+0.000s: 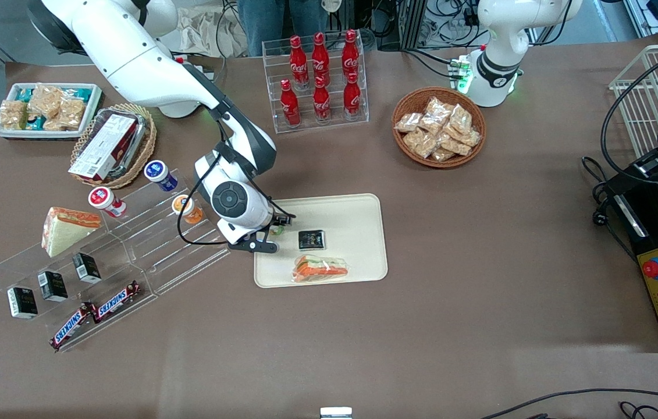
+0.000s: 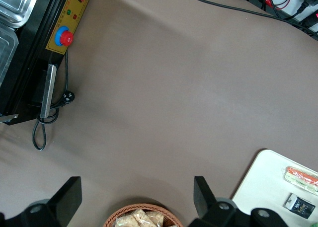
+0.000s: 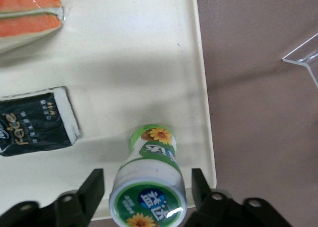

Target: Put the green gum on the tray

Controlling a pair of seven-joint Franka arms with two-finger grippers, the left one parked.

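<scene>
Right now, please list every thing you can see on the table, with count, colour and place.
green gum: 1, green and white, on the tray near its rim, between the open fingers
tray: 1, cream, table middle
black packet: 1, on tray
sandwich: 1, wrapped, on tray
cola bottles: 6, red, in clear rack
snack basket: 1, brown wicker, toward parked arm's end
gum bottles: 3, blue, red, orange lids, on clear stand
Snickers bars: 2, stand's lowest step
gripper: 1, over the tray's edge, open
</scene>
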